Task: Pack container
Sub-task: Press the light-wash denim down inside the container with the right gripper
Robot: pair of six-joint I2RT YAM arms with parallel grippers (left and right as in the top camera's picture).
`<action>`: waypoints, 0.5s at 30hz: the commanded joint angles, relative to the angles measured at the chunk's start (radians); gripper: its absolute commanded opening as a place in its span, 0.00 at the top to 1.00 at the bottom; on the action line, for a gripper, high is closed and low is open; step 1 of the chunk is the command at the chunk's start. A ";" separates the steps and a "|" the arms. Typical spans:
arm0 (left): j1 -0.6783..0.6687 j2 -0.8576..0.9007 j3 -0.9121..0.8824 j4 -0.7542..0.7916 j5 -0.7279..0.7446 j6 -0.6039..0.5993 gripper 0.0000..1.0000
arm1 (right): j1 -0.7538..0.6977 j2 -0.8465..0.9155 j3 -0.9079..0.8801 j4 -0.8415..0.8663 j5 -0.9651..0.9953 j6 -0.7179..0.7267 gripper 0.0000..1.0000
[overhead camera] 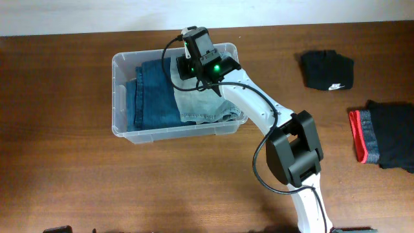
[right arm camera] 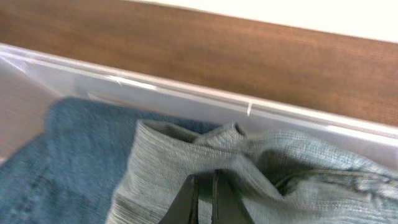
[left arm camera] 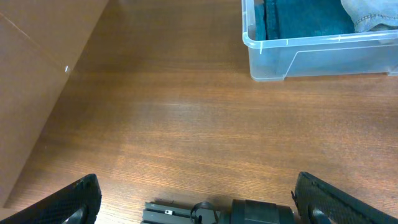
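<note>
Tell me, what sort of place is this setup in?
Probably an indoor tabletop workstation for packing clothes: a bare wooden table, a clear container holding folded denim, and black garments lying off to one side.

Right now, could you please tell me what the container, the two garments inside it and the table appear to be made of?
Container: clear, glossy plastic; the clothes show through its walls.
Dark blue garment: probably denim, matte, with a jeans-like colour.
Pale garment: likely light-washed denim or similar woven cotton; fine woven texture shows.
Table: brown wood or wood-look laminate, satin; grain lines show.
</note>
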 commanded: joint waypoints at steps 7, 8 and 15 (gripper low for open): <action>-0.005 -0.002 -0.002 0.000 -0.017 0.001 0.01 | -0.009 0.040 0.008 -0.054 0.122 0.005 0.96; -0.005 -0.002 -0.002 0.000 -0.017 0.001 0.01 | -0.011 0.040 0.008 -0.055 0.129 0.005 0.96; -0.005 -0.002 -0.002 0.000 -0.017 0.001 0.01 | -0.038 0.019 0.011 -0.019 0.132 0.001 0.96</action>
